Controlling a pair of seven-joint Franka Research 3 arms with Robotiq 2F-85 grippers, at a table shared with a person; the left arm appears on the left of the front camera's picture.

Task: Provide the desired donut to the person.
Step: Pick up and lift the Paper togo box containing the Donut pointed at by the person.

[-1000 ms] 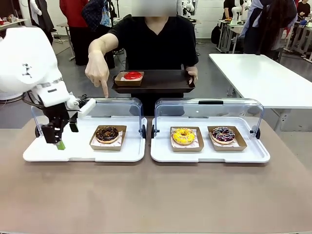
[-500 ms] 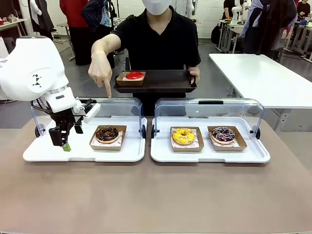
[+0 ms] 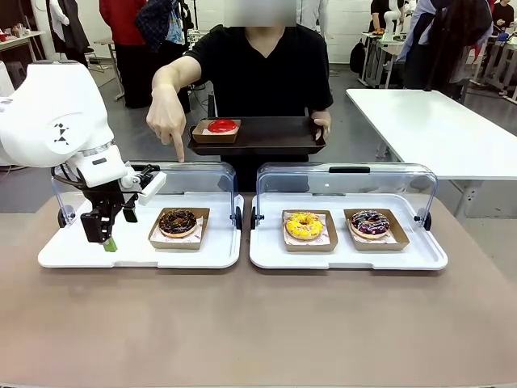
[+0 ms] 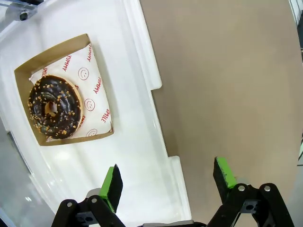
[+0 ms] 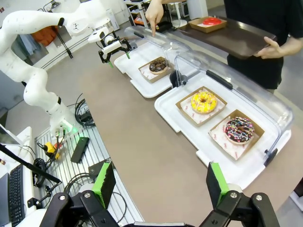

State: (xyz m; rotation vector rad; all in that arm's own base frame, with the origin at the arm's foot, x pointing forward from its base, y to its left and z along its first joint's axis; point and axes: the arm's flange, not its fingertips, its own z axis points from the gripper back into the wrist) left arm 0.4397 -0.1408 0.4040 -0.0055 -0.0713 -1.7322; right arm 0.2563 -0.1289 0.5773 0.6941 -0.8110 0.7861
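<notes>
Across the table in my front camera, the person [image 3: 258, 73] holds a dark serving tray [image 3: 275, 136] carrying a red donut [image 3: 220, 125]. Their pointing hand [image 3: 167, 121] aims a finger down, just above the clear lid [image 3: 202, 179] of the left case [image 3: 81, 252]. The chocolate donut [image 3: 178, 222] sits in a cardboard boat [image 3: 158, 241] inside that case. My left gripper [image 3: 103, 239] hangs over the case's left part, beside the donut and apart from it; from this angle I cannot tell how its jaws stand. The right case [image 3: 347, 257] holds a yellow donut [image 3: 304, 225] and a sprinkled donut [image 3: 369, 223].

On the left wrist camera, the left gripper [image 4: 168, 182] is spread wide with nothing between its green pads [image 4: 112, 185]. It is poised over the white case's rim where that meets the brown tabletop [image 4: 227, 85]. The chocolate donut [image 4: 53, 108] lies off to one side on printed paper [image 4: 92, 94].

On the right wrist camera, the right gripper [image 5: 160, 183] is likewise released and holds nothing. It is high up, looking down on both cases and well apart from them.
</notes>
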